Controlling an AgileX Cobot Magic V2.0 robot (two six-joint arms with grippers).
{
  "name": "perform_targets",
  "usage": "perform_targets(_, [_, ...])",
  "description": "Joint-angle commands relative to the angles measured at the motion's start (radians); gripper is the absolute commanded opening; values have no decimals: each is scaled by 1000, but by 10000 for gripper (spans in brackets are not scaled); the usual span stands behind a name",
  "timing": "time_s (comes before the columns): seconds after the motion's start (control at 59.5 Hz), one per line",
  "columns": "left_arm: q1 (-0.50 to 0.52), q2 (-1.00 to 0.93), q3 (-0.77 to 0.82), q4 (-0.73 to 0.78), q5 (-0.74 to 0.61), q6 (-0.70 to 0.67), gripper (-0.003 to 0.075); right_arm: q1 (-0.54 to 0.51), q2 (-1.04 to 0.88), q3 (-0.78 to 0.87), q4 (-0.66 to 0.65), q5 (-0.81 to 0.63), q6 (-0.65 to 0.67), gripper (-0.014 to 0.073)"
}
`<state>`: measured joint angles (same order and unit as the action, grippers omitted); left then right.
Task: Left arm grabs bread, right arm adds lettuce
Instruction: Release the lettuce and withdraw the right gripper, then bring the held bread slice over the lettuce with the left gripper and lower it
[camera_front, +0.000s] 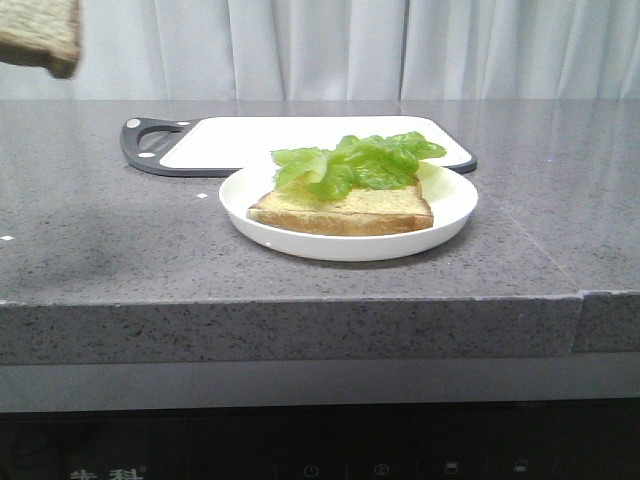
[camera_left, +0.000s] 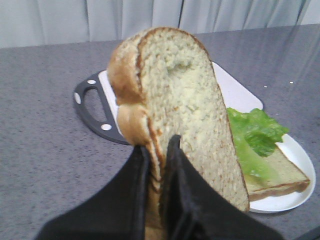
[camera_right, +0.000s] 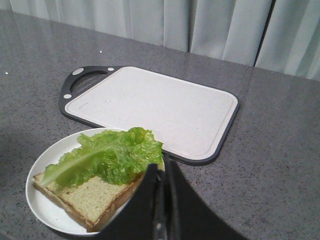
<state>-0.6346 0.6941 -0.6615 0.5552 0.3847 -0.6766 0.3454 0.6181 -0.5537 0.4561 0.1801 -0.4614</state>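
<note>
The bread (camera_left: 185, 115) shows a porous, crumbly pale face and a smooth golden-brown crust. The lettuce (camera_right: 107, 160) looks crinkled and slightly glossy. The plate (camera_front: 450, 215) is smooth, glossy white. The cutting board (camera_right: 160, 110) appears matt white plastic with a dark rim. The worktop (camera_front: 100, 240) is speckled grey stone with a soft sheen.

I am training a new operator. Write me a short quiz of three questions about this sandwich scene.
1. True or false: the lettuce lies on the cutting board.
2. What does the left pincer hold? A) a bread slice B) the plate C) nothing
3. Fill in: the lower slice rests on a white ____.

Key:
1. False; it lies on the lower slice.
2. A; the bread slice is raised.
3. plate.
</note>
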Motion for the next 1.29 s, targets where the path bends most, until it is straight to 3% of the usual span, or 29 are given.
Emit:
perform_targets(0.0, [-3, 73, -56, -90, -171, -9, -20, -7, -91, 14, -2, -66, -9, -70])
perform_targets(0.134, [-3, 208, -129, -272, -258, -7, -20, -7, -202, 40, -3, -25, -9, -70])
perform_targets(0.403, [-5, 444, -348, -465, -258, 63, -20, -7, -282, 45, -24, 118, -9, -70])
perform_targets(0.487, [-11, 505, -415, -610, -208, 204, -20, -7, -282, 45, -24, 129, -9, -70])
perform_targets(0.605, [-2, 604, -572, -884, 61, 529, -20, -7, -282, 45, -24, 128, -9, -70])
perform_targets(0.772, [78, 734, -691, -1450, 291, 992, -20, -7, -282, 45, -24, 128, -9, -70])
perform_targets(0.873, [145, 802, -706, -1661, 406, 1121, -20, -7, -282, 45, -24, 128, -9, -70])
perform_targets(1.075, [252, 889, -706, -1785, 485, 1169, -20, -7, -282, 45, -24, 128, -9, -70])
perform_targets(1.276, [268, 959, -706, -1826, 551, 1209, -20, -7, -282, 45, -24, 128, -9, -70])
